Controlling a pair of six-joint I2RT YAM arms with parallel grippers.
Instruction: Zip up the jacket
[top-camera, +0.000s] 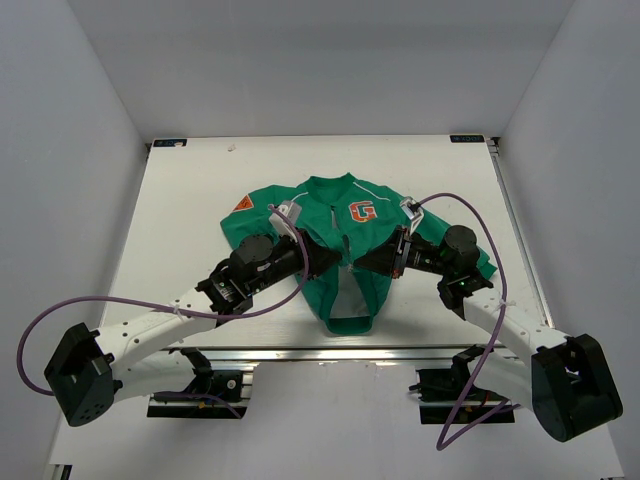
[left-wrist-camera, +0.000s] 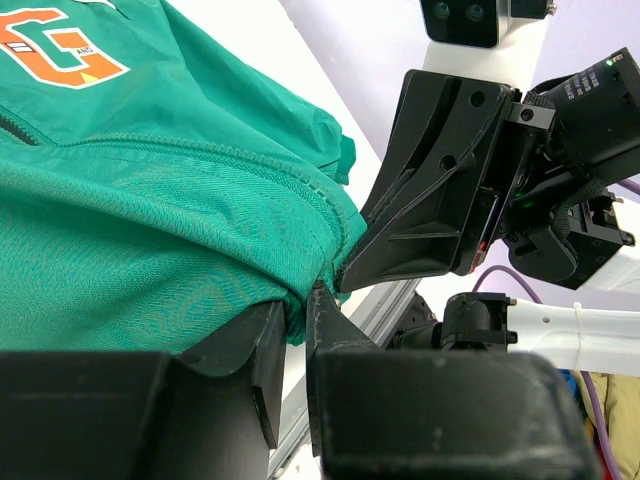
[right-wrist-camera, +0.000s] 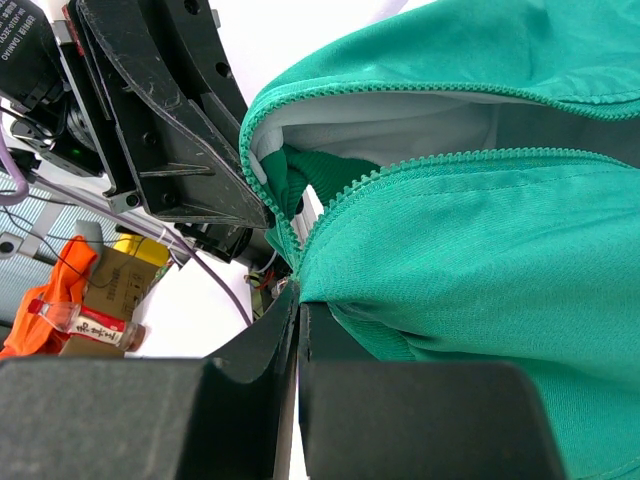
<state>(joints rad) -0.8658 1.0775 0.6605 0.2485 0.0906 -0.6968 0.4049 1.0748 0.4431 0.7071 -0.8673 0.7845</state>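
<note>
One jacket (top-camera: 322, 218) (zip open below), pinched by both claws: left gripper (left-wrist-camera: 297, 303) and right gripper (right-wrist-camera: 298, 305).

You can't pick out the zipper slider in any view. From the top, left gripper (top-camera: 335, 263) and right gripper (top-camera: 360, 263) cover the mid-front of the jacket (top-camera: 320, 215), and the arms hide the sleeve ends. The left wrist frame crops the G patch (left-wrist-camera: 60, 50), and its small print is unreadable.

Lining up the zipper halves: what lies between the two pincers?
The open front of the small green zip-front jacket: light grey lining between unzipped teeth, clearest in the right wrist view.
</note>
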